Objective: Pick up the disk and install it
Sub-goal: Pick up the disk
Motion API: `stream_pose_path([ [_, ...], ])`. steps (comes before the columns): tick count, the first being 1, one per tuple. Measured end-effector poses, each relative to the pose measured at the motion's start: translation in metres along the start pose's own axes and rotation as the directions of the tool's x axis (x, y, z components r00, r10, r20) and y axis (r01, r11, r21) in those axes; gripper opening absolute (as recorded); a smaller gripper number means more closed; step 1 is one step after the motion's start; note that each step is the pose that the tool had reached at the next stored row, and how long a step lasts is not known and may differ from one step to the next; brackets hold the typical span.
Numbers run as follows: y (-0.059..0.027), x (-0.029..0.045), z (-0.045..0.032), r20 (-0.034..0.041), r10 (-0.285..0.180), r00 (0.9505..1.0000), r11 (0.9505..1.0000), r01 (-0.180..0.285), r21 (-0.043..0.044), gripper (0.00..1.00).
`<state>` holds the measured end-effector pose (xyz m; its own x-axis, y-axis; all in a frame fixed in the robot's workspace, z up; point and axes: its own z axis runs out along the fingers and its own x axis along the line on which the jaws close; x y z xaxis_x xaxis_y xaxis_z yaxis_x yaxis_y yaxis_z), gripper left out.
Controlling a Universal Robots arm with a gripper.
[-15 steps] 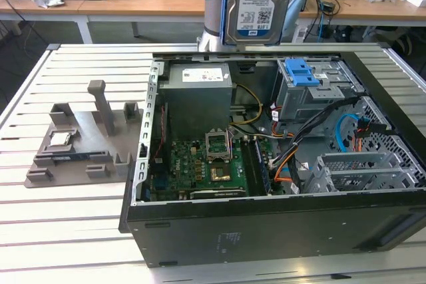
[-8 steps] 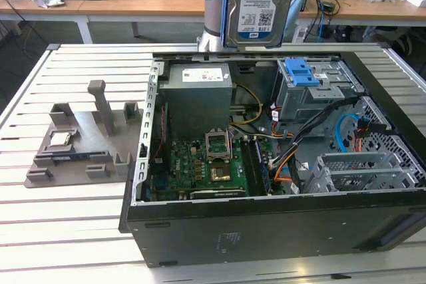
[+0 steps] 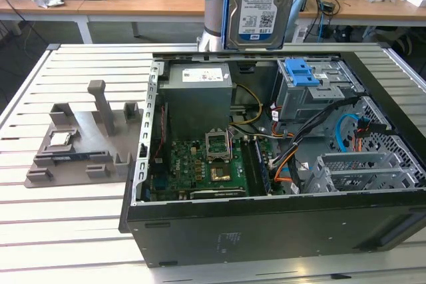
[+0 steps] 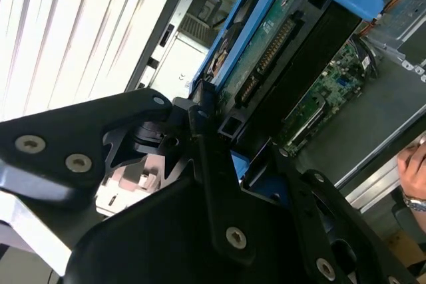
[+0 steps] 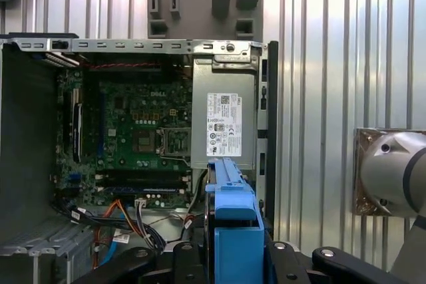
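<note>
Currently: open computer case (image 3: 266, 224) takes the lower right of the exterior view on the slatted table (image 3: 60, 231), with the motherboard (image 3: 200, 164) exposed, the power supply (image 3: 198, 91) behind it, and a light-blue bracket (image 3: 299, 71) at the drive cage further back. Beyond that, top centre, the disk (image 3: 259, 11) hangs upright over the case's far edge, label facing the camera, clear of the case. The second wrist view has the gripper (image 4: 229, 131) clamped on the disk's blue-framed end, one finger either side.
</note>
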<state>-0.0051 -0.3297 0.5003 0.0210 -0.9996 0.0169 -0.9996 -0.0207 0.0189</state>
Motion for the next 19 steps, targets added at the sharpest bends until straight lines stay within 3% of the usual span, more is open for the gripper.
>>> stream_pose_path([
  [8,-0.0009,0.0153,0.0003,0.0000,0.000,1.0000,1.0000,0.000,0.0000,0.36],
  [10,-0.0016,0.0302,0.0005,0.0000,0.000,1.0000,1.0000,0.000,0.0000,0.36],
  [11,-0.0017,0.0340,0.0006,0.0001,0.000,1.0000,1.0000,0.000,0.0000,0.36],
  [19,-0.0021,0.0432,0.0007,0.0000,0.000,1.0000,1.0000,0.000,0.0000,0.36],
])
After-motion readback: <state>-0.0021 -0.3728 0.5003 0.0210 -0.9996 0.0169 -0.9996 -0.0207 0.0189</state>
